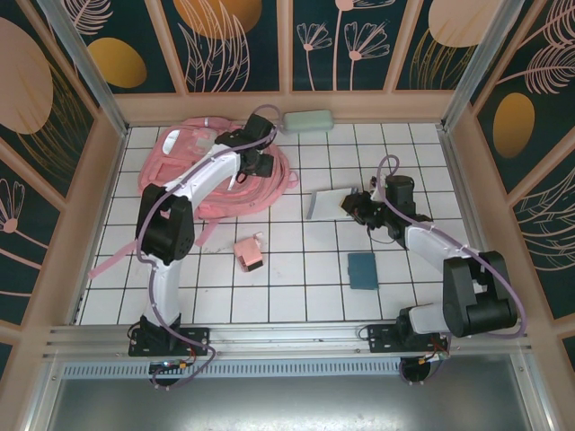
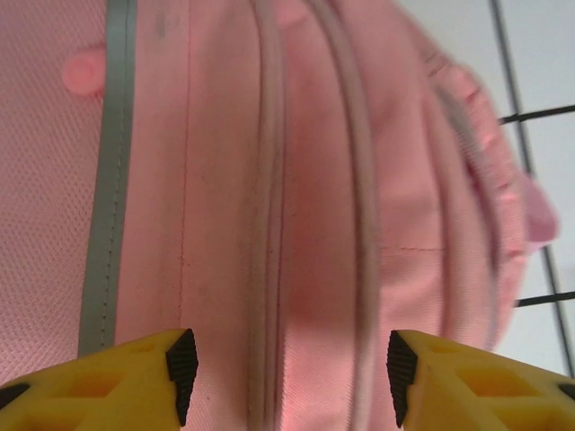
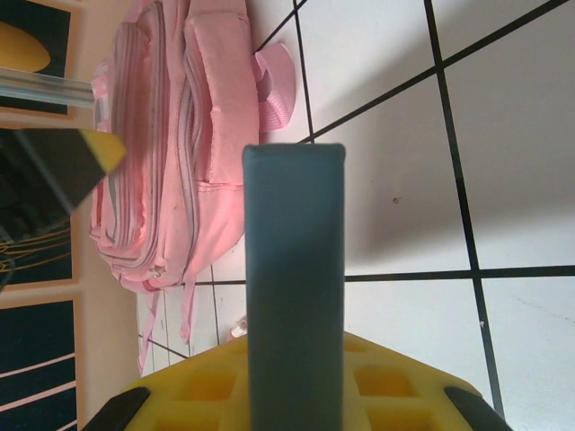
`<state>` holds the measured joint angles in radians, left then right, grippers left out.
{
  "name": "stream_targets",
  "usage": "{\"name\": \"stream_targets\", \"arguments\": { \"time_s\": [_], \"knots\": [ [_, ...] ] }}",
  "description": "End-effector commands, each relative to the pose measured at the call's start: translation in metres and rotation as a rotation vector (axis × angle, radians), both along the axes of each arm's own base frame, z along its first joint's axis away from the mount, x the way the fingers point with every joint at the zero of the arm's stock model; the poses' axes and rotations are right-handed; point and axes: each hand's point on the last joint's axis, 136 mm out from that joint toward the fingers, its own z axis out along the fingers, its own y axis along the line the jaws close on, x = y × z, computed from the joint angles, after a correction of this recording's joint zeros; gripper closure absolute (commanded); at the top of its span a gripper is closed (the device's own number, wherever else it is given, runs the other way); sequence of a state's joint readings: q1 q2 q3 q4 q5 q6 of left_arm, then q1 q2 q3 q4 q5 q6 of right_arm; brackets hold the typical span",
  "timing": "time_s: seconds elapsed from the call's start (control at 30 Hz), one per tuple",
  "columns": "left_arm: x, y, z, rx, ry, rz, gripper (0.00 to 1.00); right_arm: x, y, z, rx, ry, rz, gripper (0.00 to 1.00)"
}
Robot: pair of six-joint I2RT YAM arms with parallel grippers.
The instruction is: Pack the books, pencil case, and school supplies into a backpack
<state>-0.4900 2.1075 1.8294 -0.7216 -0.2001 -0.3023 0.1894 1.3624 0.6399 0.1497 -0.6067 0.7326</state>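
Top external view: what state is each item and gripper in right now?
backpack: lying down, no opening visible.
left gripper: fingers open above backpack.
right gripper: shut on grey-blue box.
mint-green case: loose, far edge.
teal pad: flat, loose.
pink box: loose on table.
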Motion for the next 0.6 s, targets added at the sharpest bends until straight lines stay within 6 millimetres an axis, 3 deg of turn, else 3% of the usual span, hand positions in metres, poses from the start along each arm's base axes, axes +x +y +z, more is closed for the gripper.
{"name": "stream_targets", "arguments": {
  "time_s": [0.0, 0.13, 0.2, 0.23, 0.3, 0.37, 0.57],
  "knots": [
    [-0.002, 0.016, -0.02, 0.123, 0.039, 0.009, 0.4, 0.001, 0.001, 0.017, 0.03, -0.052, 0.004, 1.0],
    [0.001, 0.022, -0.031, 0.173, 0.039, 0.022, 0.49, 0.001, 0.003, 0.023, 0.062, -0.066, 0.001, 1.0],
    [0.002, 0.025, -0.038, 0.196, 0.045, 0.03, 0.64, 0.002, 0.006, 0.027, 0.086, -0.073, 0.001, 1.0],
    [0.002, 0.026, -0.039, 0.202, 0.045, 0.034, 0.76, 0.003, 0.008, 0.029, 0.095, -0.08, 0.001, 1.0],
    [0.004, 0.026, -0.033, 0.19, 0.03, 0.045, 0.93, 0.006, 0.01, 0.034, 0.112, -0.091, -0.004, 1.0],
    [0.007, 0.023, -0.017, 0.158, -0.003, 0.057, 1.0, 0.008, 0.014, 0.038, 0.132, -0.107, -0.005, 1.0],
    [0.013, 0.01, 0.054, 0.022, -0.119, 0.048, 1.0, 0.021, 0.033, 0.05, 0.204, -0.145, 0.014, 1.0]
  ]
}}
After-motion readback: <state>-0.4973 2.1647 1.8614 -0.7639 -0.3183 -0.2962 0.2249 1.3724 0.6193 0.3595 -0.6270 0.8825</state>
